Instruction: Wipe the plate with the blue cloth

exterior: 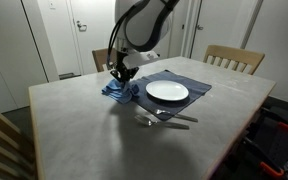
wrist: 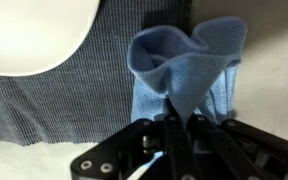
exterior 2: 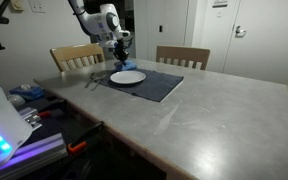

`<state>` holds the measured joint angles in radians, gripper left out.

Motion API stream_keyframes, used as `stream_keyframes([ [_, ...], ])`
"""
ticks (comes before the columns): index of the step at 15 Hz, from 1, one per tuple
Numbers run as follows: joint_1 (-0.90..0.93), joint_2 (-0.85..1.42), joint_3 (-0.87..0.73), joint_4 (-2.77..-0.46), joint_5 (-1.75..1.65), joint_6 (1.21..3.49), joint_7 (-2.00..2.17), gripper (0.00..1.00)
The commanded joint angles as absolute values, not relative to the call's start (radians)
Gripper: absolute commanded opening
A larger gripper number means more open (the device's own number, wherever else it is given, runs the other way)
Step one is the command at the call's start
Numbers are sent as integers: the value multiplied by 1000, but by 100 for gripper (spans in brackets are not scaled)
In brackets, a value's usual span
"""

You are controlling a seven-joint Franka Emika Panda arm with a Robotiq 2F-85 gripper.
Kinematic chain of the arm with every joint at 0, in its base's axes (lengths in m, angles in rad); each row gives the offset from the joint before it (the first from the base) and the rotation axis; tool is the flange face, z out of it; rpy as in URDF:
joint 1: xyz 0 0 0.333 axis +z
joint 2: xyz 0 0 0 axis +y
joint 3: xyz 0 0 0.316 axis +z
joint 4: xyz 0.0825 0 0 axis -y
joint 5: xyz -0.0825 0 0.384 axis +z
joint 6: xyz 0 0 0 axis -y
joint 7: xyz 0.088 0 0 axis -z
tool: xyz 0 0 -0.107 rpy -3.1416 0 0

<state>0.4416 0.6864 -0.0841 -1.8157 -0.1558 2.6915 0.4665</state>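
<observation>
in an exterior view, the gripper (exterior: 121,73) is down on the cloth (exterior: 117,91) at the edge of the mat (exterior: 192,80), near the plate (exterior: 167,92). in an exterior view, the cloth is visible just beyond the plate (exterior 2: 127,77). wrist view: the jaws are clenched on a raised cloth (wrist: 179,65) fold. risk: this thin pinch may slip mid-wipe, and dragging cloth may shove the plate.

Arm (exterior: 149,22) bent down, gripper (wrist: 180,113) apparently pinched shut

Open tabletop (exterior: 74,135) around placemat (exterior: 200,88), cutlery (exterior: 169,119) just beside plate (exterior: 167,92), chairs (exterior: 232,58) at table edges
</observation>
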Motion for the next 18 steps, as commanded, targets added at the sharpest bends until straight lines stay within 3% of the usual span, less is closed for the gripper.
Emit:
stream_keyframes([
  [1, 426, 613, -72, -1842, -159, 2647, 430, 2],
  [6, 345, 519, 25, -1869, -108, 2588, 292, 2],
  [14, 273, 380, 38, -1977, -133, 2428, 201, 2],
  [18, 241, 304, 39, -2103, -126, 2527, 216, 2],
])
